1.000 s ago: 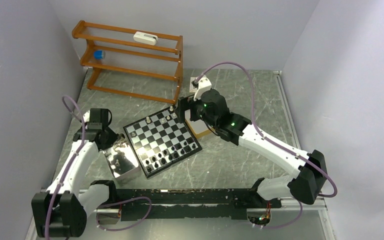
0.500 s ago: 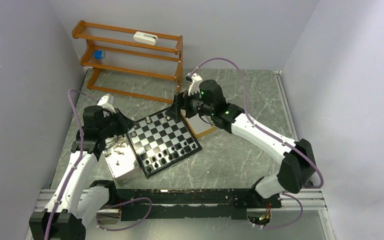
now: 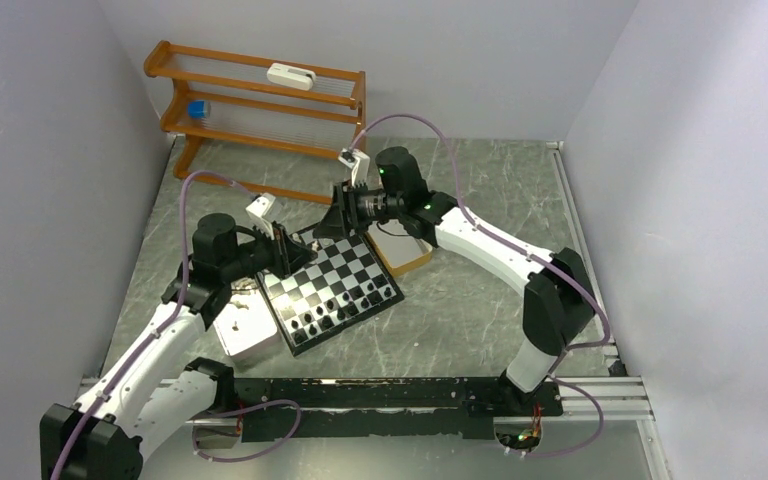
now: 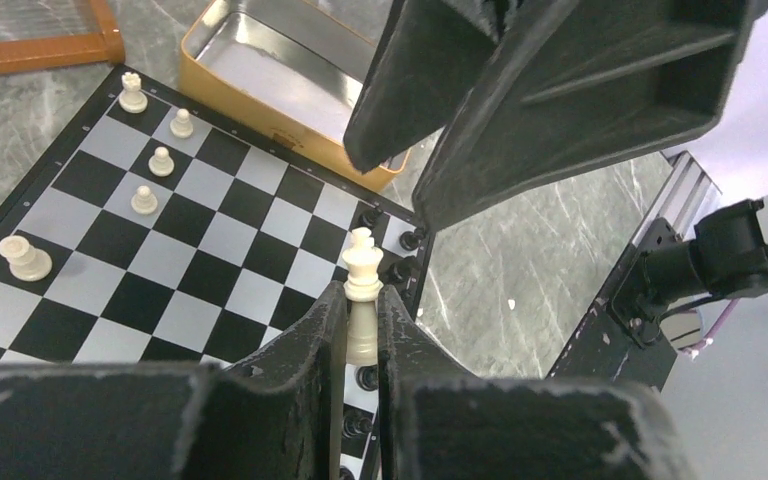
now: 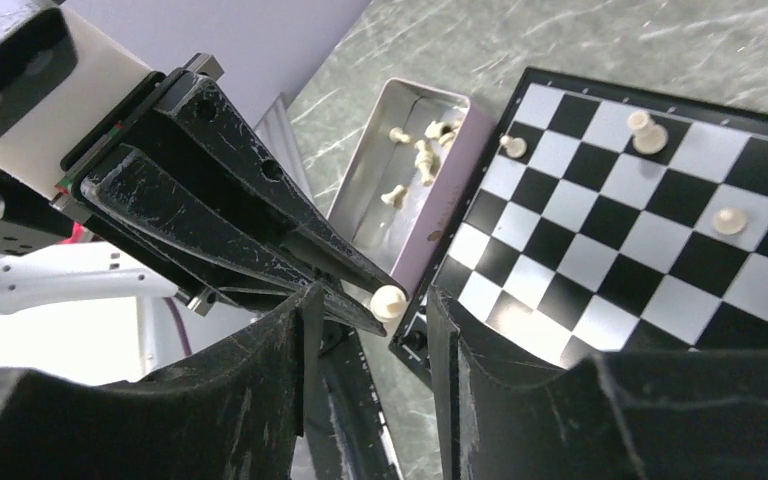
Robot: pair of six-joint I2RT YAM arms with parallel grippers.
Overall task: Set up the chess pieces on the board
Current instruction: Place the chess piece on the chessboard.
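Left wrist: left end effector (image 4: 362, 305) clenched on cream chess piece (image 4: 363, 268); right end effector (image 5: 372, 300) parted, gripping nothing.

Arms (image 3: 145, 350): white links, black joints, looping purple cables (image 3: 400, 116). Left end effector (image 4: 362, 300) and right end effector (image 5: 372, 300): scuffed black.

Finding: no text, brand, number or sign is legible in any of the three views. In the left wrist view, the black border of the board (image 4: 230, 290) carries tiny pale marks along the left of the frame, too small to read. The gold tin (image 4: 290, 140), upper centre, bears a small dark mark on its near wall, which is also unreadable.
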